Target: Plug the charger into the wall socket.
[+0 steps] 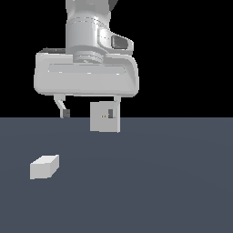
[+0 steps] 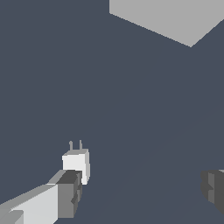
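Your gripper hangs above the floor with its fingers spread wide and nothing between them. The charger lies flat on the floor toward the exterior view's left, nearer the camera and well apart from the fingers. In the wrist view, the charger shows two thin prongs and sits just past one fingertip. The wall socket stands upright, farther back, behind the gripper.

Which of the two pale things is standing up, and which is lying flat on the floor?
The wall socket stands upright, a flat square plate. The charger, a small block, lies flat.
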Controlling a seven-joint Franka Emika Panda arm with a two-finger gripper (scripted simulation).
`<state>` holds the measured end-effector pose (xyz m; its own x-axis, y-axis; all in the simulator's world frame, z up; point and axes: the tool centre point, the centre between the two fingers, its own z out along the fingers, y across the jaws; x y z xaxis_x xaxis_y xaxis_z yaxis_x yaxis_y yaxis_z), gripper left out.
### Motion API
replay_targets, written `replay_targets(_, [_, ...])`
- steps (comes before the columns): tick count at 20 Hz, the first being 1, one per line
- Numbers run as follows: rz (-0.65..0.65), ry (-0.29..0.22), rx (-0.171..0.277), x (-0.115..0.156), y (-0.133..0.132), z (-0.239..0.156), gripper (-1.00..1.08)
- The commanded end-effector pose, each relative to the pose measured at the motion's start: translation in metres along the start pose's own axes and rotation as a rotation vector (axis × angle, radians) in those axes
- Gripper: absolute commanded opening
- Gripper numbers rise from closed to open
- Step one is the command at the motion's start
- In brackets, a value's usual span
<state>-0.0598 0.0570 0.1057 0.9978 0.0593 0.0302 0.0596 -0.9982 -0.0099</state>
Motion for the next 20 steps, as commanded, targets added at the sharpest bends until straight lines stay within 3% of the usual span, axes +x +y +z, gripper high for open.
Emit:
replay_targets(1, [-0.015, 0.029, 0.001, -0.006, -0.013, 0.007, 1.00])
replay_targets(11, [-0.062, 0.124, 0.003, -0.024, -0.054, 0.031, 1.00])
replay_targets(20, [-0.081, 0.163, 0.001, -0.030, -0.069, 0.042, 1.00])
